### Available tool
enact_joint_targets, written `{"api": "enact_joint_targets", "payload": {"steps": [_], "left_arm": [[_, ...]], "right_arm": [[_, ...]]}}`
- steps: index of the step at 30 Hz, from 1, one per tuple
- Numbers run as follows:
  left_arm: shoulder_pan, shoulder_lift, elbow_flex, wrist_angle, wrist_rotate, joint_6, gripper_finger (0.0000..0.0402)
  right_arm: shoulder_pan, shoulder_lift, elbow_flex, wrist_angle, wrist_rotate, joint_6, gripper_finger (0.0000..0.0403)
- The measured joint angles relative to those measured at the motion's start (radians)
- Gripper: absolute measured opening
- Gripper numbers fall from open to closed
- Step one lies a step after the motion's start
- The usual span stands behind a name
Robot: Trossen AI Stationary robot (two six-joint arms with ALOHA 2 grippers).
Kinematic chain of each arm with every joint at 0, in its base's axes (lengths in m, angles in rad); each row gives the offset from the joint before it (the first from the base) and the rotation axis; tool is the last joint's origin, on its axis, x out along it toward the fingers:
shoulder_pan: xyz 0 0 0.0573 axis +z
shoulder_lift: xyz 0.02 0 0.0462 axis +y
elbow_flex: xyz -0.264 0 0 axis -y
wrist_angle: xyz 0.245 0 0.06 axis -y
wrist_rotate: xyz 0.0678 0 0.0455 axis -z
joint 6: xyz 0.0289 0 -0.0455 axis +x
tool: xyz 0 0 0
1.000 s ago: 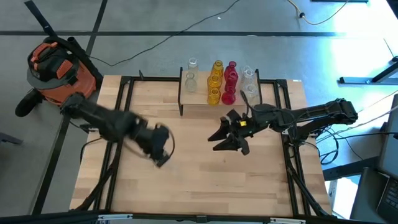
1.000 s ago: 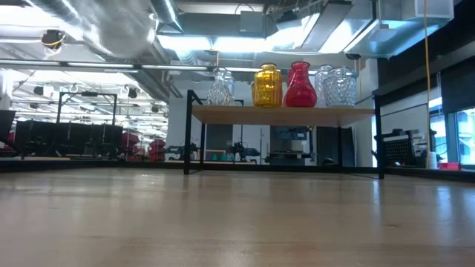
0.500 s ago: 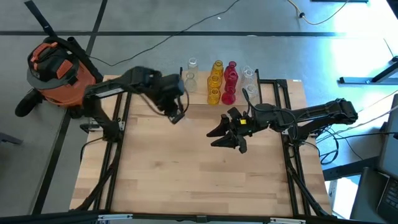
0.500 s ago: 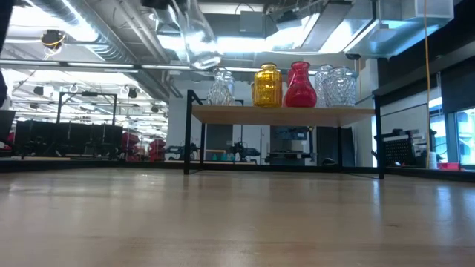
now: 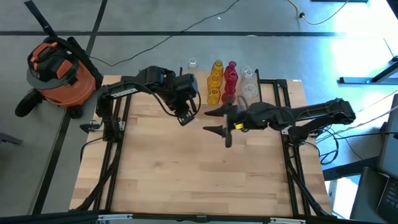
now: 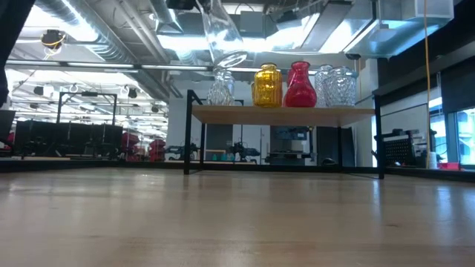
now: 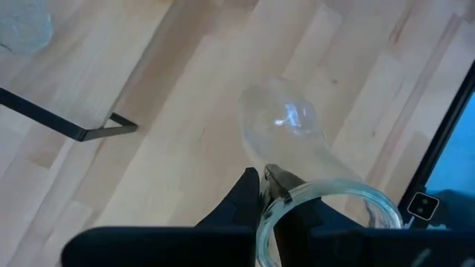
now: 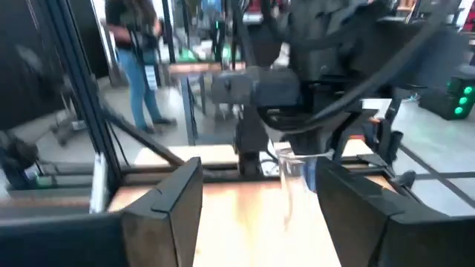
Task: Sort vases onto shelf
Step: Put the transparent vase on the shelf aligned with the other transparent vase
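Observation:
My left gripper (image 5: 185,107) is in front of the shelf's left end, shut on a clear glass vase (image 6: 223,37) that hangs high above the table. The shelf (image 6: 282,113), a light-wood board on black legs, stands at the table's far edge. On it stand clear vases (image 6: 220,87), yellow vases (image 5: 215,79), red vases (image 5: 230,78) and more clear ones (image 6: 335,85) on their bases. My right gripper (image 5: 221,124) is open and empty, just right of the left gripper, its fingers pointing toward it. My left gripper holds the clear vase by the rim of its mouth (image 7: 276,194), one finger (image 7: 249,194) outside the rim and the other inside. The fingers come from above, pointing down. The vase is lifted clear and hangs below them, slightly tilted, body (image 7: 286,119) lowest.
An orange and black vacuum cleaner sits on the floor past the table's far left corner. Black frame rails (image 5: 118,124) run along both sides of the tabletop. Bare wood (image 5: 199,180) fills the near half. A person (image 8: 141,52) stands in the room beyond.
My left arm has swung from the table's left middle toward the far edge and right, carrying the clear vase up beside the shelf's left end. My right gripper has shifted slightly toward the far edge and turned about, staying open.

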State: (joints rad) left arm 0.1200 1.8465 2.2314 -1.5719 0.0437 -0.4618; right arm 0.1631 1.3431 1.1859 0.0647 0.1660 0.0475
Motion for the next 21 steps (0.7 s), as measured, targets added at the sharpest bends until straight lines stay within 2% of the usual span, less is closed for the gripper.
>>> {"api": "enact_joint_targets", "payload": {"steps": [10, 14, 21], "left_arm": [[-0.025, -0.004, 0.0, 0.0, -0.016, 0.009, 0.0012], [-0.041, -0.013, 0.0, 0.0, -0.03, 0.005, 0.0012], [-0.064, -0.013, 0.0, 0.005, -0.044, -0.004, 0.0012]], "right_arm": [[-0.062, 0.234, 0.385, -0.484, -0.048, -0.033, 0.0218], [-0.086, 0.282, 0.476, -0.546, -0.068, -0.029, 0.0218], [-0.092, 0.327, 0.485, -0.561, -0.12, -0.022, 0.0218]]}}
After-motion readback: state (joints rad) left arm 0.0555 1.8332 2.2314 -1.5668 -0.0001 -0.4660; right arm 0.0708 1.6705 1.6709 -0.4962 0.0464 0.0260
